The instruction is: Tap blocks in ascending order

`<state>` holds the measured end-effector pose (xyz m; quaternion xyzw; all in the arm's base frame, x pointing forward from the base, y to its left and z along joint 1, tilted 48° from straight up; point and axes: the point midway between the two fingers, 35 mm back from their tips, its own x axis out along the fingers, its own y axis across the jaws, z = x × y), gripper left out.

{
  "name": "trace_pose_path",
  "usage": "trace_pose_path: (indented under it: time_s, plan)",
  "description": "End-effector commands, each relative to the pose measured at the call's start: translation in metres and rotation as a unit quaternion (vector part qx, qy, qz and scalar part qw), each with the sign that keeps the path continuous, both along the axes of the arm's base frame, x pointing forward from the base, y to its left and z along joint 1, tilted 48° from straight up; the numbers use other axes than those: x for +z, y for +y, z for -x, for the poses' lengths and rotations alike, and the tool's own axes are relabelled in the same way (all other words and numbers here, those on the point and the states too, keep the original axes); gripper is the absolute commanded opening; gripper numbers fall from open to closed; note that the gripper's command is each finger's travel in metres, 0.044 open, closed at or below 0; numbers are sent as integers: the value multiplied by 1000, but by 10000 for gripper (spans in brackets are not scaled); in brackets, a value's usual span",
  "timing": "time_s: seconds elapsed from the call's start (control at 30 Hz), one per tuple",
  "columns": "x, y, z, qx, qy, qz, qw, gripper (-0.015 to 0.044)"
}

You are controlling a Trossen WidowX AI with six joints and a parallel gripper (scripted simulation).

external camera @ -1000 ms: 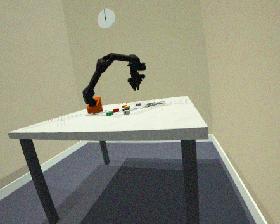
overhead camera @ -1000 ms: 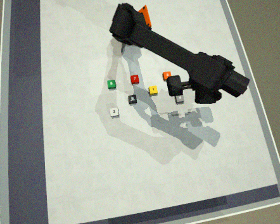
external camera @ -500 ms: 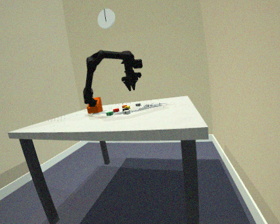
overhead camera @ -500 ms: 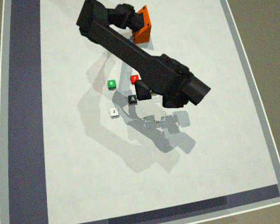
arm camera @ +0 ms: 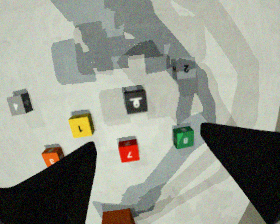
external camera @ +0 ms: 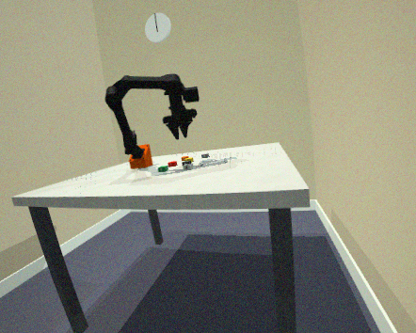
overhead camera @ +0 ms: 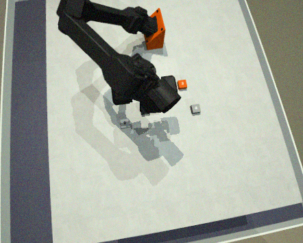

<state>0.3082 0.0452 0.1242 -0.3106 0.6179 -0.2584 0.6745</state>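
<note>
My gripper (external camera: 182, 137) (arm camera: 150, 138) is open and empty, high above the blocks. In the wrist view, the red 7 block (arm camera: 129, 151) (external camera: 172, 164) and green 8 block (arm camera: 183, 137) (external camera: 163, 168) lie between the fingertips. The black block (arm camera: 135, 101), its digit a 6 or 9, is farther up. The yellow 1 block (arm camera: 81, 125), orange 3 block (arm camera: 52, 156) (overhead camera: 182, 84) and grey 4 block (arm camera: 16, 106) (overhead camera: 195, 108) are left. The white 2 block (arm camera: 185, 69) (overhead camera: 125, 123) lies in shadow, upper right. The arm hides the red, green, yellow and black blocks in the top view.
The orange arm base (overhead camera: 155, 42) (external camera: 146, 156) (arm camera: 118, 217) stands behind the blocks, at the bottom edge of the wrist view. The blocks lie close together on the white table (overhead camera: 229, 162) (external camera: 249, 180). Arm shadows fall across the table.
</note>
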Motion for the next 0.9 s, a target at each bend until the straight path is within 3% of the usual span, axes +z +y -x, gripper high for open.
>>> trace_pose_path:
  time_s: [0.0,0.4,0.63,0.87]
  plan:
    - [2,-2,1,2,-2,2,1000,400]
    - [4,-3,0,2,-2,2,1000,400]
    - [68,-55,-43,2,-4,3,1000,400]
    - [70,-56,-43,2,-4,3,1000,400]
